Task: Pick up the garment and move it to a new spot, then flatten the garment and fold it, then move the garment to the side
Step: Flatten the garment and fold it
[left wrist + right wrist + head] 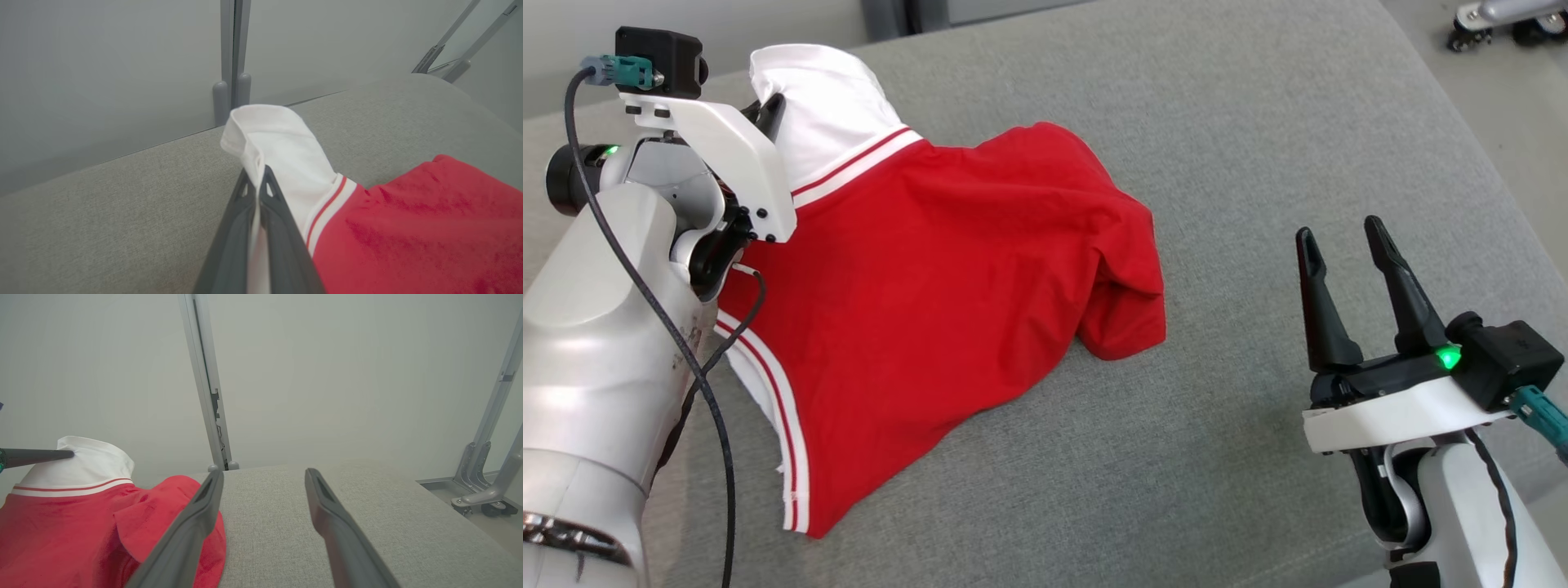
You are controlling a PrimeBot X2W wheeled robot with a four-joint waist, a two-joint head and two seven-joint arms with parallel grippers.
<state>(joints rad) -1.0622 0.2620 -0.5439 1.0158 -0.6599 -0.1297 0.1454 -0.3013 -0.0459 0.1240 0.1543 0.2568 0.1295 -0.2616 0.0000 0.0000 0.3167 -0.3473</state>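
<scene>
Red crumpled garment (931, 269) — white edge (282, 143) pinched in left end effector (256, 176); right end effector (1339, 230) spread above grey woven surface (1258, 122).

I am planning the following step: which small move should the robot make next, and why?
Probably raise the left end effector: it is shut on the white part of the garment, but most of the red cloth rests on the gray cushion. The right end effector is open, apart from the garment.
</scene>
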